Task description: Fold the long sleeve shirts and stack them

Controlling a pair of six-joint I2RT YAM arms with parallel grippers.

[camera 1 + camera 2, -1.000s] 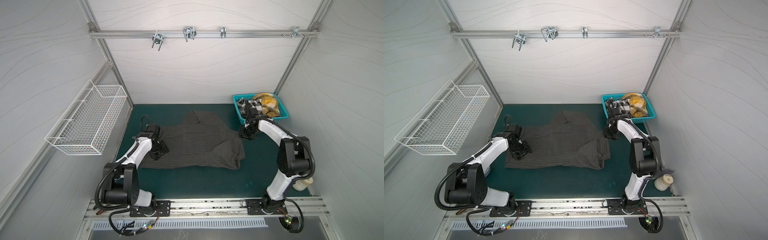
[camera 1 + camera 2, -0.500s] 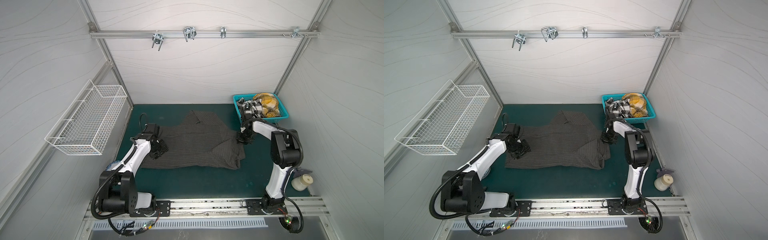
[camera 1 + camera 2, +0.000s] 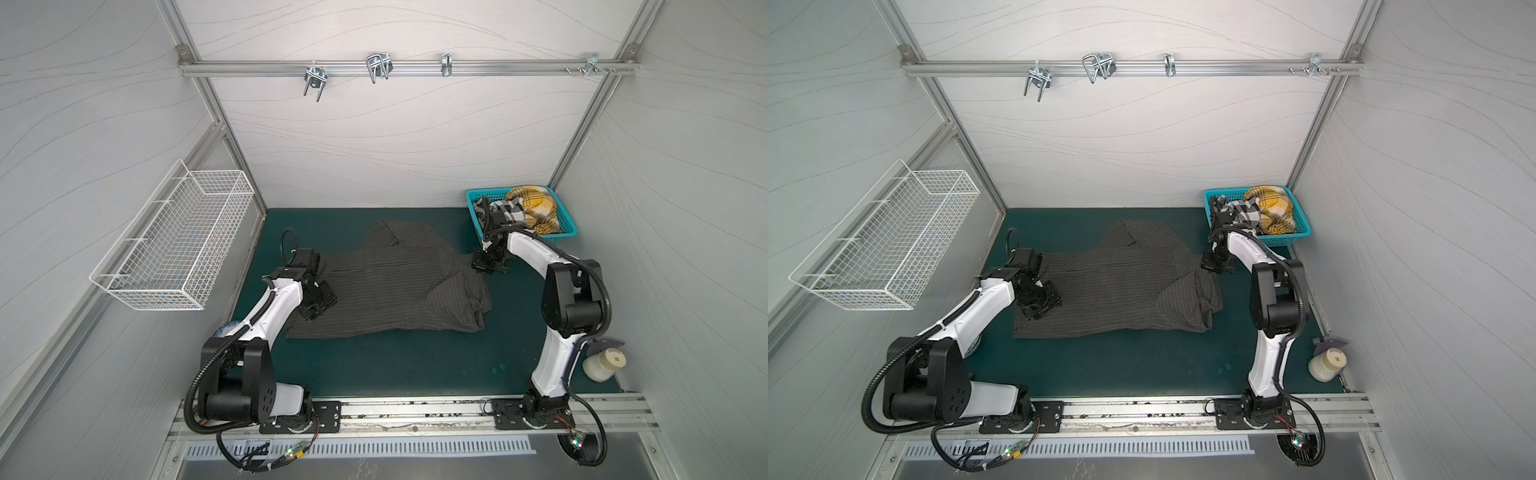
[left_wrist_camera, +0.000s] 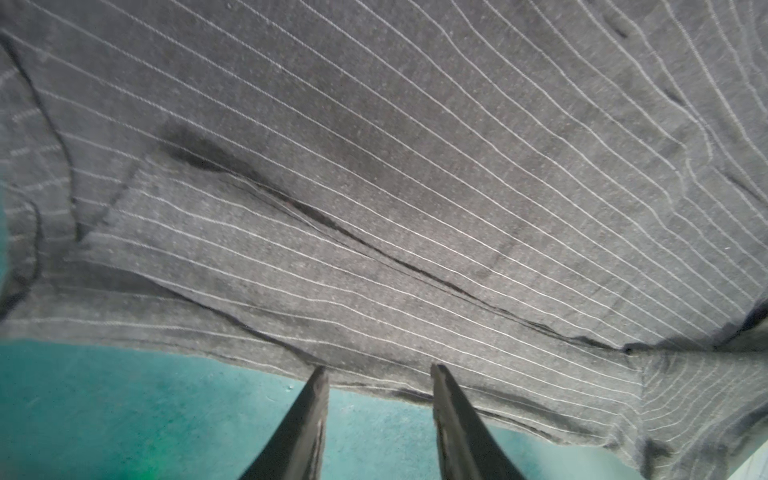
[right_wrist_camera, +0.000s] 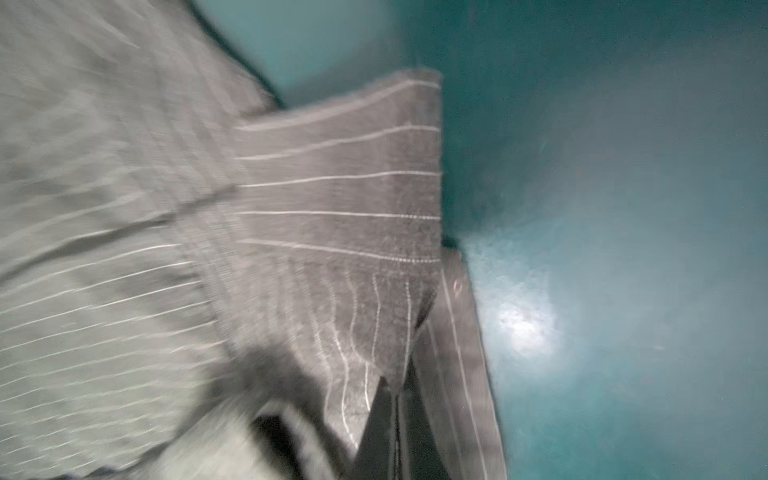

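A dark charcoal pinstriped long sleeve shirt [image 3: 395, 291] [image 3: 1121, 291] lies spread on the green mat. My left gripper [image 3: 315, 311] [image 3: 1034, 313] [image 4: 378, 370] is low at its left edge, open, its fingertips just touching the hem with bare mat between them. My right gripper [image 3: 485, 268] [image 3: 1214, 268] [image 5: 397, 370] is at the shirt's far right edge, shut on a flap of the striped cloth, which peaks up at the tips. A black-and-white plaid shirt [image 3: 505, 210] [image 3: 1241, 210] and a yellow plaid shirt [image 3: 536, 203] [image 3: 1273, 203] lie bunched in the teal basket [image 3: 565, 232] [image 3: 1304, 230].
The teal basket stands at the back right corner, just behind my right arm. A white wire basket [image 3: 174, 249] hangs on the left wall. A pale jar [image 3: 602, 365] sits at the right front. A rail with metal hooks [image 3: 376, 66] crosses the back wall.
My right gripper has shut on the shirt's right edge. The left gripper has narrowed slightly and shifted a little along the left hem.
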